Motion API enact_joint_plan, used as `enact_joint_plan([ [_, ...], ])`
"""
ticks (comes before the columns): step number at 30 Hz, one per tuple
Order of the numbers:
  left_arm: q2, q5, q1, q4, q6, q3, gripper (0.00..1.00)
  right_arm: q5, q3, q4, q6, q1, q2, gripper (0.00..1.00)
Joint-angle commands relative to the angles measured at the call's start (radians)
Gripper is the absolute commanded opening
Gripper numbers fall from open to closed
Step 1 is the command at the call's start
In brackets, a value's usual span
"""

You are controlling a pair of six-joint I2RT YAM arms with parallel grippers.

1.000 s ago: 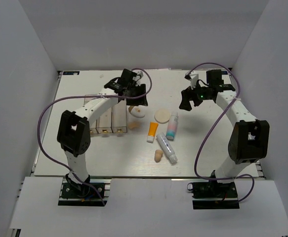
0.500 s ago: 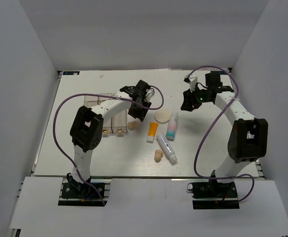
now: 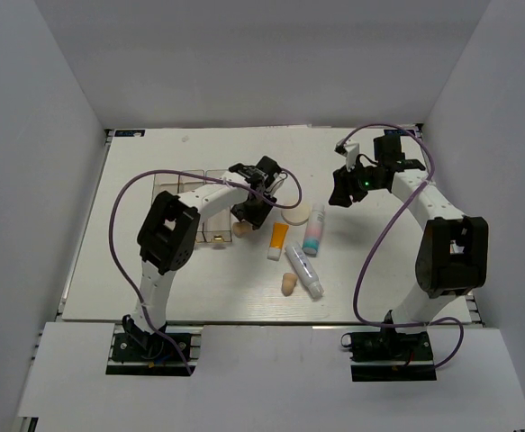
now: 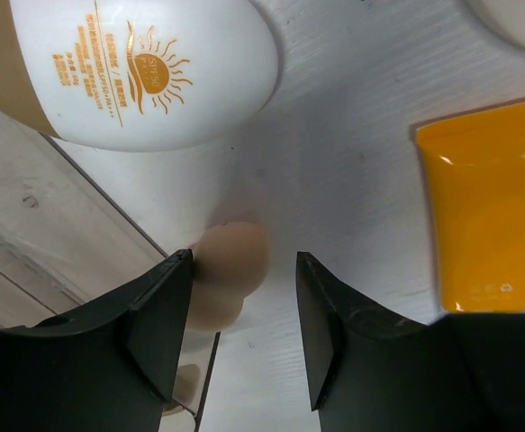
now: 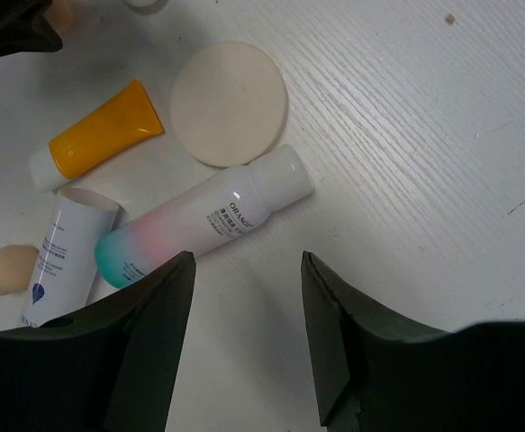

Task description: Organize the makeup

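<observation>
Both jaw pairs are spread, nothing gripped: left gripper (image 4: 244,259) is set over beige egg-shaped sponge (image 4: 230,279), crowded by clear plastic box (image 4: 19,270) and white oval brown-tipped bottle (image 4: 145,72); right gripper (image 5: 246,261) is held above white-to-teal tube (image 5: 199,225).

- White oval (image 4: 127,63): I see a gold sun drawing with rays and, beside it, a few short lines of gold print. The print is too small and turned sideways, so I can't read it.
- Orange tube (image 4: 487,207): there's a faint row of tiny signs near its lower end in my left wrist view. I can't make them out.
- Pink-teal tube (image 5: 208,220): I read dark print that looks like "ORANGE", with finer lines under it that are not legible.
- White tube (image 5: 59,256): it has a small blue leaf-like mark with tiny print by it, unreadable.
- Top view: I can read nothing there.
</observation>
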Motion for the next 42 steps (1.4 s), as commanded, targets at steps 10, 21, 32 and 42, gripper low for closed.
enact_joint_plan([
  [10, -0.001, -0.078, -0.025, -0.003, 0.007, 0.018, 0.23, -0.011, -0.029, 0.018, -0.006, -0.004, -0.063, 0.57],
  [21, -0.367, 0.02, -0.008, 0.263, -0.153, -0.037, 0.12, -0.005, -0.06, 0.014, -0.024, -0.006, -0.102, 0.55],
  [32, -0.693, -0.225, 0.214, 0.329, -0.375, -0.376, 0.14, -0.06, -0.106, -0.015, -0.098, 0.028, -0.159, 0.56],
  [42, -0.759, -0.333, 0.409, 0.334, -0.374, -0.565, 0.17, -0.09, -0.164, -0.02, -0.119, 0.085, -0.196, 0.59],
])
